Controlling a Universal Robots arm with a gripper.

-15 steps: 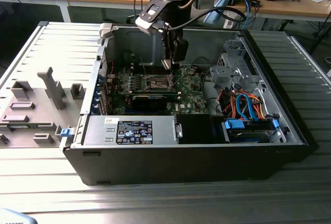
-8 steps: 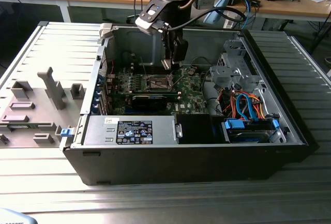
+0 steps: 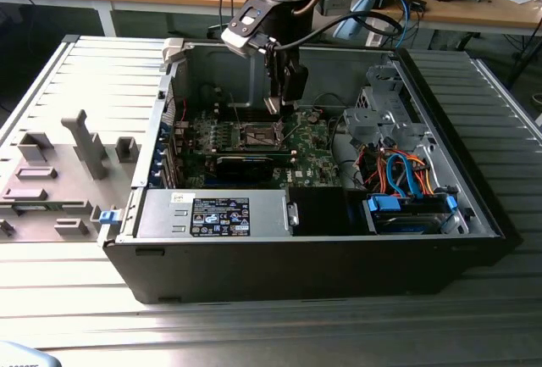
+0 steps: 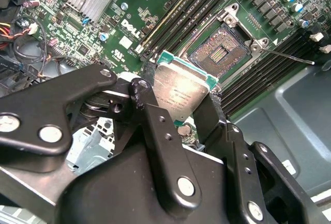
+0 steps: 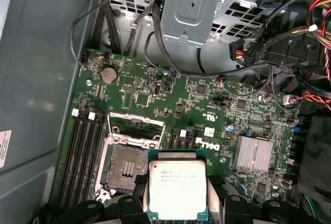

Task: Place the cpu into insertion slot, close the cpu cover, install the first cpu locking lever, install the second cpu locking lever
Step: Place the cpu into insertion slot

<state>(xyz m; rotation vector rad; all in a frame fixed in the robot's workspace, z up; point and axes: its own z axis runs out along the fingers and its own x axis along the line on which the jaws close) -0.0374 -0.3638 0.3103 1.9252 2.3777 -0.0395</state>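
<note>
My gripper (image 3: pixel 280 101) reaches down into the open computer case (image 3: pixel 440 87) and hangs over the green board (image 3: pixel 318 142). In both wrist views its black fingers (image 4: pixel 147 110) are shut on the edges of the cpu (image 4: pixel 181 93) (image 5: pixel 177 188), a flat silver square held above the board. The insertion slot (image 5: pixel 125 168) (image 4: pixel 220 53) (image 3: pixel 262 136) lies beside the chip, dark, with a brownish-gold centre showing. The cpu cover (image 5: pixel 135 127) stands flipped open at the slot's edge. A thin locking lever (image 4: pixel 287 56) sticks out from the slot's corner.
A long black card (image 3: pixel 246 164) lies in front of the slot in the exterior view. Memory slots (image 5: pixel 85 151) flank the slot. A metal drive cage (image 3: pixel 381 113) and orange and blue cables (image 3: pixel 398 172) fill the exterior view's right. A grey fixture tray (image 3: pixel 59 172) lies outside the case.
</note>
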